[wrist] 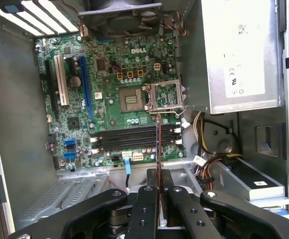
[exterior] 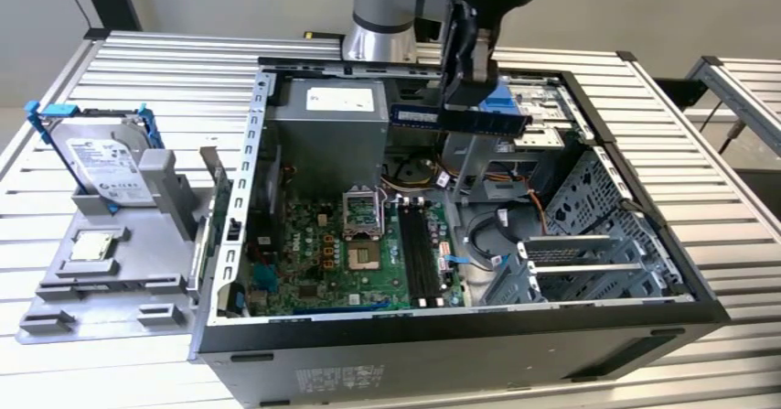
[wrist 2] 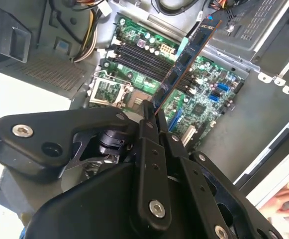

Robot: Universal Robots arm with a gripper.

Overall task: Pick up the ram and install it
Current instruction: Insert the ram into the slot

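From the exterior view's left: 1 hard drive (exterior: 110,157) and 1 processor chip (exterior: 95,244) sit on the grey fixture (exterior: 123,285), untouched. Next is the open case (exterior: 427,363) w/ 4 black memory slots (wrist: 134,137), all looking empty. Above it the gripper (exterior: 474,102) is clamped on the 1 ram (exterior: 422,116), mid-air and crosswise to the slots. To seat it well, I'd judge: stick parallel to slot, notch matched, straight even push.

Both wrist views above motherboard (wrist: 109,107) (wrist 2: 204,107)
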